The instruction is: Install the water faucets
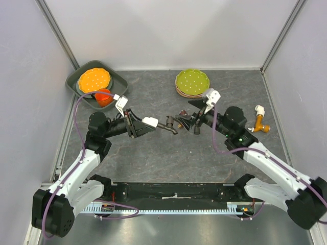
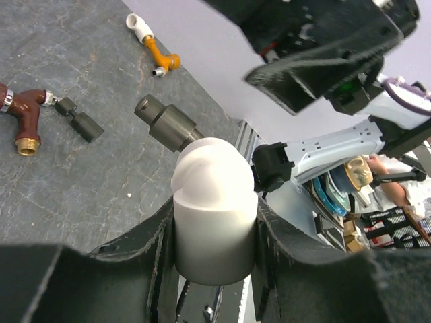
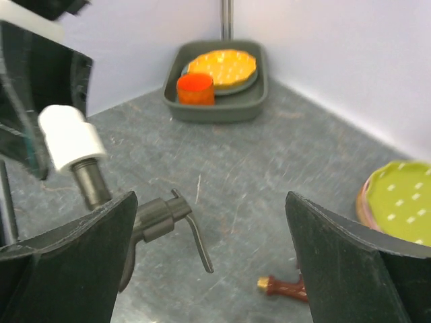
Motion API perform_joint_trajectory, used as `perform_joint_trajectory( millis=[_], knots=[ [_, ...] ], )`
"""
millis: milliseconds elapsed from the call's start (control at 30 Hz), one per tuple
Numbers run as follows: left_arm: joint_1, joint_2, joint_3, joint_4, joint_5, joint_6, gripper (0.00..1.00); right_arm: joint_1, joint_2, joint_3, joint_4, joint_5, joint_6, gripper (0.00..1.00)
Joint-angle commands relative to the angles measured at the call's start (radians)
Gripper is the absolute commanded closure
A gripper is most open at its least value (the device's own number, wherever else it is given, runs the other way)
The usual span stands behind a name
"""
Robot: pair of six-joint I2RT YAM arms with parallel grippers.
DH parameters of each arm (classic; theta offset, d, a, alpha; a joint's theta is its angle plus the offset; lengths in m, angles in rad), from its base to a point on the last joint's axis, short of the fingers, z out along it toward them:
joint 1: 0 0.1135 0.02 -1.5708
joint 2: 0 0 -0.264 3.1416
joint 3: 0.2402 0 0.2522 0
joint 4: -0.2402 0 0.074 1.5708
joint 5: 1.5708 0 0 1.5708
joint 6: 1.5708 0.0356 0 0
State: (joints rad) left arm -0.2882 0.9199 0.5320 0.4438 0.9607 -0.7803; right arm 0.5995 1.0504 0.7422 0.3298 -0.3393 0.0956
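Above the middle of the worktop (image 1: 168, 163), the left pincer (image 2: 215, 225) is clamped narrowly on the white elbow fitting (image 2: 214, 195). The dark grey bent tap (image 3: 165, 219) juts from the fitting toward the right arm. The right pincer (image 3: 210, 202) stands wide open and holds nothing. In its wrist view the grey tap's body sits just beside one finger (image 3: 74, 256), off centre in the gap. The job in hand looks to be seating the tap in the elbow. Done well, the right pincer would centre on the tap's barrel, not its thin lever, before closing. It would then turn along the thread's axis while the left holds firm. A reddish-brown tap (image 2: 23, 121) lies on the worktop near its middle, and an orange tap (image 1: 261, 121) rests near the right edge.
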Motion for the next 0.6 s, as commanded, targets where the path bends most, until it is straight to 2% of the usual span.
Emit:
perform_joint_trajectory(
  millis=[0,100,267,367,567],
  knots=[
    [0.006,-0.012,0.057,0.019,-0.042,-0.004,0.98,0.032,-0.104,-0.064,0.041,-0.094,-0.254,0.02],
    [0.012,-0.007,0.057,0.013,-0.053,-0.013,0.98,0.124,-0.119,-0.09,0.029,-0.101,-0.38,0.02],
    [0.032,0.007,0.054,0.015,-0.053,-0.043,0.98,0.339,-0.076,-0.058,-0.051,0.149,-0.565,0.02],
    [0.04,0.014,0.049,0.044,-0.034,-0.069,0.98,0.387,-0.032,-0.058,-0.015,0.294,-0.629,0.02],
    [0.041,0.02,0.049,0.064,-0.01,-0.085,0.98,0.424,0.051,-0.105,0.167,0.456,-0.691,0.02]
  ],
)
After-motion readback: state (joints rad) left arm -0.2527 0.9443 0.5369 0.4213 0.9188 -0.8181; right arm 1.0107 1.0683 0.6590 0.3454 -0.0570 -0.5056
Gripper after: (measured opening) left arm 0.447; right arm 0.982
